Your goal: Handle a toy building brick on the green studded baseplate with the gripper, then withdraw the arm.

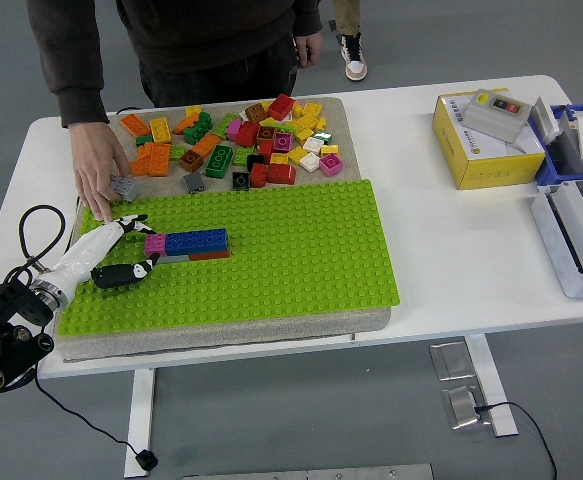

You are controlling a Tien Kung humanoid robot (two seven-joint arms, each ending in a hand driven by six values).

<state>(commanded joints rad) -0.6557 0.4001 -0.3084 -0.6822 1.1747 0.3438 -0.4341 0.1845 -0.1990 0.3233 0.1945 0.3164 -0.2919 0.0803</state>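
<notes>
**Left hand lies open beside the brick row on the green baseplate**

The white table [451,270] fills most of the frame, and on its left half sits a grey foam pad [221,335]. The green studded baseplate [291,260] covers the pad's lower part, one sheet, bright lime, its studs in tidy rows. Above it, in the upper middle of the frame, lies a loose heap of bricks [251,140] in orange, red, yellow, green, pink, grey and brown, too jumbled to count.

At the top stands a person in a dark top; one hand [99,180] reaches down to the pad's upper left corner, fingers touching a small grey brick [125,186]. On the right sit one yellow box [476,150] with a grey switch unit [503,113] on top, and blue and white equipment cut by the frame edge.

The task's brick row [189,243] stands on the baseplate's left part: a pink brick at the left end, a long blue stretch on top, a reddish layer beneath on the right.

The robot's left hand [106,258] comes from the lower left, white-backed, lying low over the baseplate. Its fingers are spread and hold nothing; one dark fingertip [149,265] ends just beside the row's pink end, but contact is unclear.
</notes>
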